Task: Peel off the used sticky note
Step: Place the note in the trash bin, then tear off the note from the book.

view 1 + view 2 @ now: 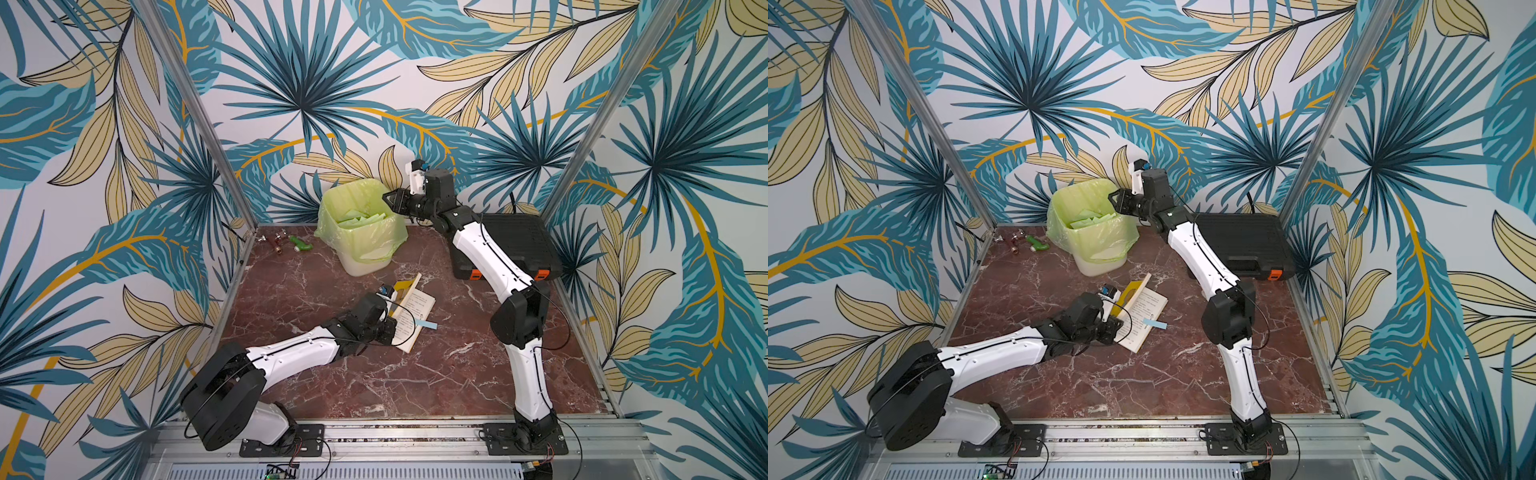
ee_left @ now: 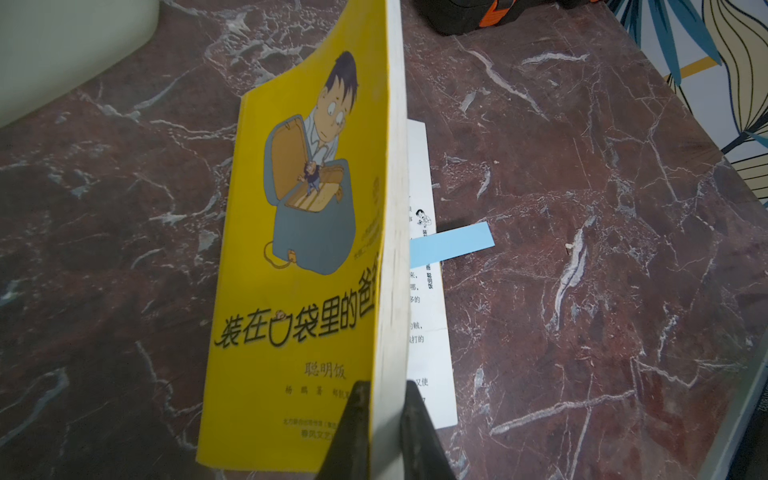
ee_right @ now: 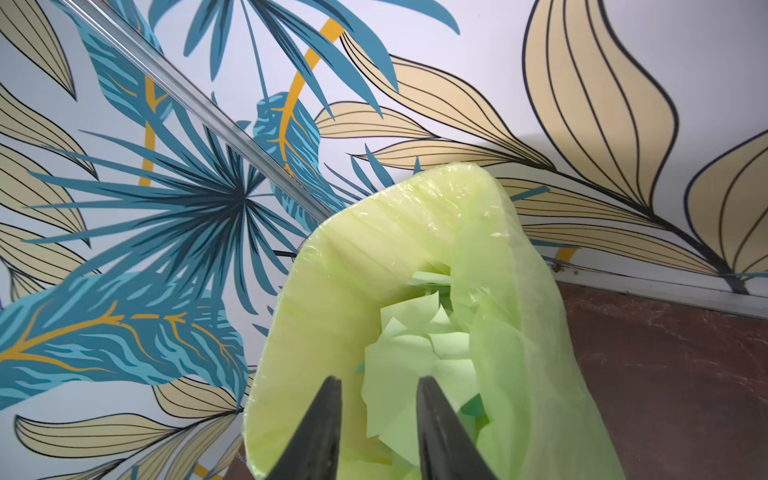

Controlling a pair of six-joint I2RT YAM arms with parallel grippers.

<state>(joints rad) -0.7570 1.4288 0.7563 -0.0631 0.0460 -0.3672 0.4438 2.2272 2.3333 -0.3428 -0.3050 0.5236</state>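
The table (image 1: pixel 374 374) is polished red-brown marble with white veins, so a thin paperback can slide on it if it is pulled sideways. Near its far edge stands a white plastic bin (image 1: pixel 365 259) lined with a crinkled green bag. The right tool (image 3: pixel 378 380) hangs over it, jaws apart and nothing between them, above loose green paper slips (image 3: pixel 415 332). Near the middle, the left tool (image 2: pixel 385 390) is clamped on the raised yellow cover and pages of the book (image 1: pixel 417 305). The blue sticky note (image 2: pixel 451 245), a flat narrow strip, is stuck on the open page and reaches past its edge. I judge that a fast pull may tear the thin page, or the floppy cover may slip from the clamp.
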